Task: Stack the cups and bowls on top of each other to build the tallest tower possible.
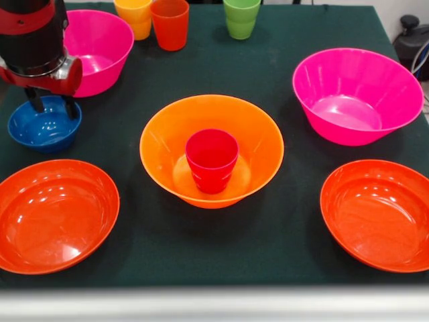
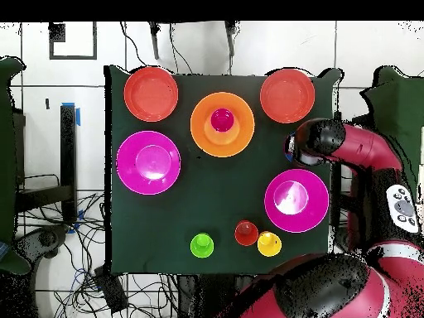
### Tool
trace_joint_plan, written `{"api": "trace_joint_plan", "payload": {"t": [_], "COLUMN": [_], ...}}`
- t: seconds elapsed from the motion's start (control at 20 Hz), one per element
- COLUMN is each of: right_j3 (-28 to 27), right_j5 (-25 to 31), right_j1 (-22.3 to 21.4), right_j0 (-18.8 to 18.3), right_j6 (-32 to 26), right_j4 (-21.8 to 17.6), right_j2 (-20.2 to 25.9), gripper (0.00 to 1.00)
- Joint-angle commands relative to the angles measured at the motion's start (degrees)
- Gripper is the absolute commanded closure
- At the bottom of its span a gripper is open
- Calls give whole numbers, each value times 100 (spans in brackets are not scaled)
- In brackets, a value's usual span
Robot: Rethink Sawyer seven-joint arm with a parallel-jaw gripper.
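Glossy plastic pieces lie spread over the dark green desk [image 1: 281, 241]. At its middle stands the large deep orange bowl [image 1: 211, 149], and the small red tapered cup [image 1: 212, 161] sits upright inside it on the bowl's floor; nothing rests on that cup. The tool [image 1: 51, 106] hangs over the small blue bowl [image 1: 43, 125], its two dark fingers [image 1: 69, 106] dipping inside the rim, spread a moderate way apart and holding nothing; whether they touch the bowl's wall I cannot tell. Just behind the tool in the front view sits one large deep pink bowl [image 1: 97, 50]; the other large pink bowl [image 1: 357, 95] stands well apart on the opposite side. Two wide shallow red-orange bowls [image 1: 57, 215] [image 1: 379, 213] lie at the desk's corners nearest the front camera. Along the robot's edge stand the yellow cup [image 1: 135, 17] and orange cup [image 1: 170, 23], just beside each other, with the green cup [image 1: 241, 18] near them. In the overhead view the red arm [image 2: 356, 145] reaches over the blue bowl
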Motion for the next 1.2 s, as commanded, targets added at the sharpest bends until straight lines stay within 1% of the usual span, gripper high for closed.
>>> {"api": "trace_joint_plan", "payload": {"t": [0.05,0.4,0.65,0.8,1.05,1.2], "right_j3": [-25,-30,4,-126,-177,-32], "right_j5": [161,167,200,161,63,158], "right_j1": [165,169,135,268,378,196], "right_j0": [296,278,312,373,295,305], "right_j6": [-45,-110,-46,15,-134,-93], "right_j4": [121,163,226,199,162,203], "right_j2": [279,260,271,243,283,251], "gripper": [0,0,0,0,0,0]}}
